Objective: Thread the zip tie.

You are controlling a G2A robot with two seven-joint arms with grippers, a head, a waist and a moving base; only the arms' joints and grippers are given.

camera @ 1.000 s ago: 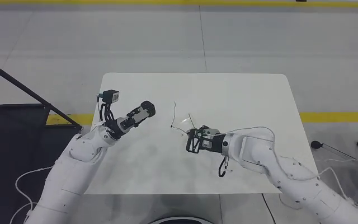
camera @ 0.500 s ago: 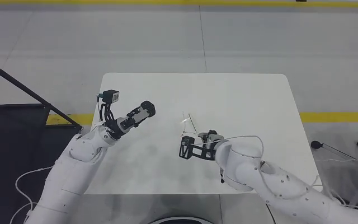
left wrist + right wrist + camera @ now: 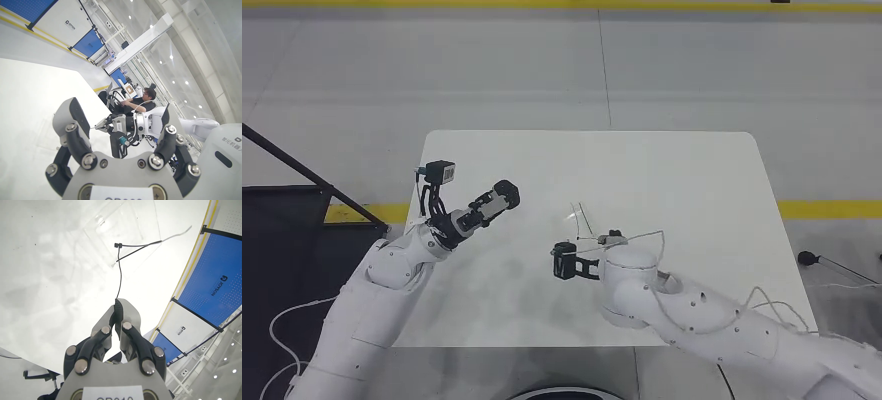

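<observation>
The worktop (image 3: pixel 682 170), across the middle of the top view, is white and smooth with a faint sheen. The zip tie (image 3: pixel 119 275) is thin black plastic, matt, with a small square head. A clear sheet (image 3: pixel 132 224) on the worktop is glossy and see-through, plastic by its look. The right end effector (image 3: pixel 117 301) has dull grey metal plates, shiny round screws and black ribbed pads (image 3: pixel 118 313). The left end effector (image 3: pixel 121 113) is built alike, its pads (image 3: pixel 81 117) finely dimpled.
</observation>
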